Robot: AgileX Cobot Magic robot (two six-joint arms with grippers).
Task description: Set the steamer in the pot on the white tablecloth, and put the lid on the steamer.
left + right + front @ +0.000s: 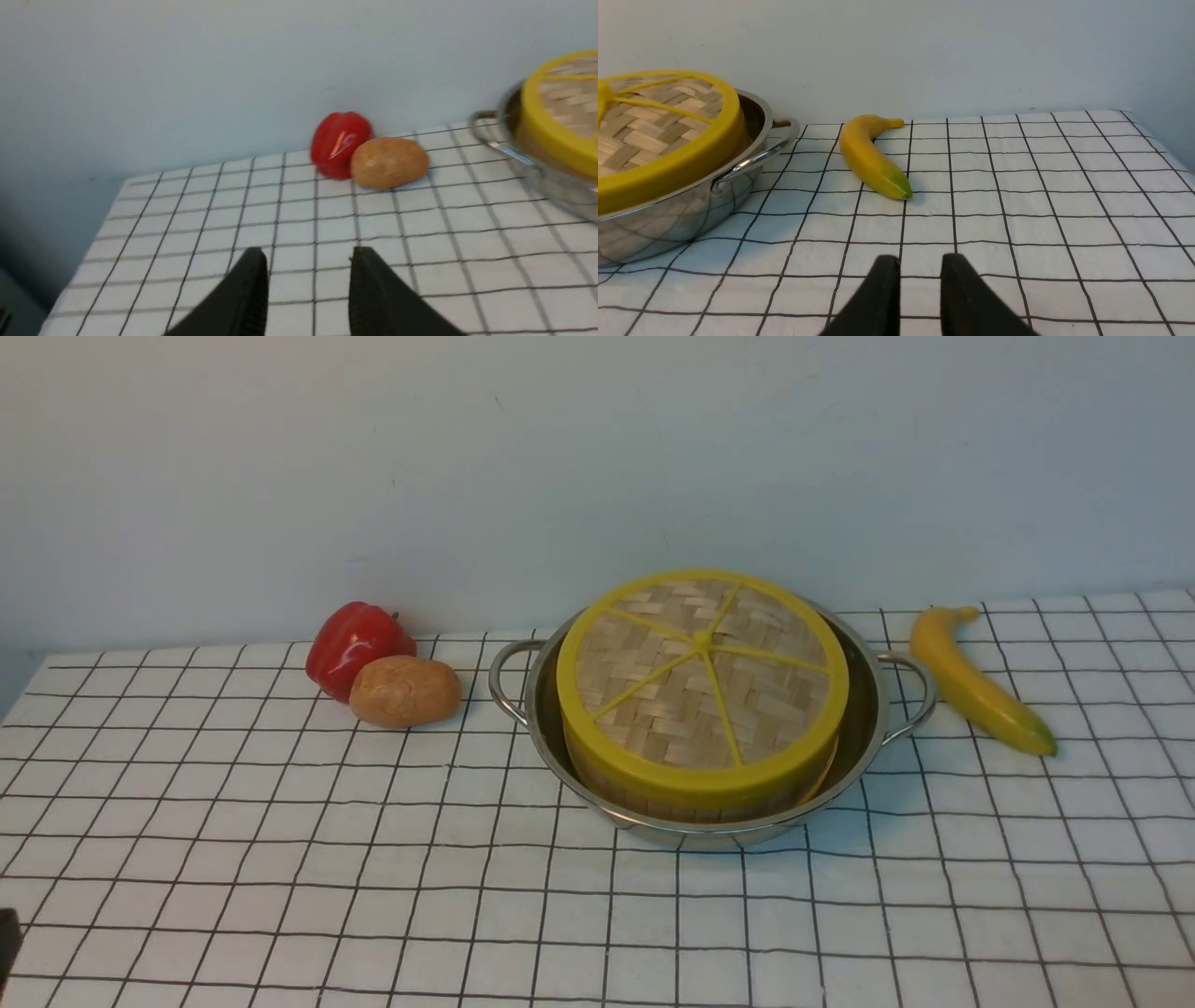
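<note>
I read the task as done — lid sits on the steamer inside the pot on the white tablecloth, left gripper open and empty, right gripper narrowly parted, gripping nothing — steamer contents hidden, the lid's seating hard to judge.

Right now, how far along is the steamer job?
Looks finished. Done: the steamer sits inside the pot on the white tablecloth, and the lid covers it, tilted a little rather than dead level. In hand: nothing; the left gripper and right gripper are both empty, jaws apart, away from the pot. Left: at most, checking that the lid is seated.
</note>
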